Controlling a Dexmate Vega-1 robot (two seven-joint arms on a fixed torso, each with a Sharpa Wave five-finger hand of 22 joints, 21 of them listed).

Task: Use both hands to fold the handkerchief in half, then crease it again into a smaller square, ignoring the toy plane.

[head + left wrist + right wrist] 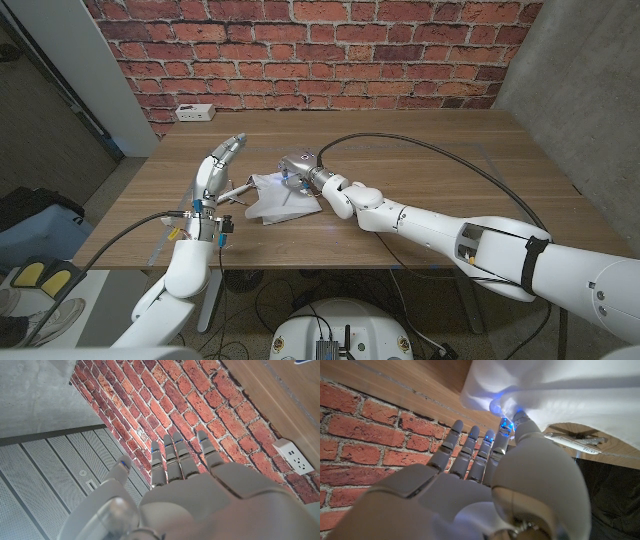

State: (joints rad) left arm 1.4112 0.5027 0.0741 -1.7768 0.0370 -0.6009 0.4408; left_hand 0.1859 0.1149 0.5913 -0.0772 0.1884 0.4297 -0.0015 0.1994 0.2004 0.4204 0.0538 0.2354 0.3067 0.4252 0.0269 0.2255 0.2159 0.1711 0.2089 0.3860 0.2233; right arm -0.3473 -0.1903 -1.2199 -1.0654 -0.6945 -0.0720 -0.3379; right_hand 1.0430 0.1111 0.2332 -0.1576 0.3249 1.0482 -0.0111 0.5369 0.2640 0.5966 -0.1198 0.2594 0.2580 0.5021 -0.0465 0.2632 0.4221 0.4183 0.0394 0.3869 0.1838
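Note:
The white handkerchief [281,199] lies rumpled and partly lifted near the middle of the wooden table [430,170]. My right hand [301,166] is at its far edge and pinches a raised fold of the handkerchief [555,395] between thumb and a fingertip [520,419]. My left hand [219,168] hovers just left of the cloth, fingers straight and apart, holding nothing; in its wrist view the left hand [190,485] points at the brick wall. The small white toy plane [236,192] lies at the cloth's left edge, and the toy plane [576,443] also shows beside the cloth.
A white power socket block [195,112] sits at the table's far left edge against the brick wall; the socket block [293,457] shows in the left wrist view too. A black cable [440,155] arcs over the table's right half. Bare wood lies right of the cloth.

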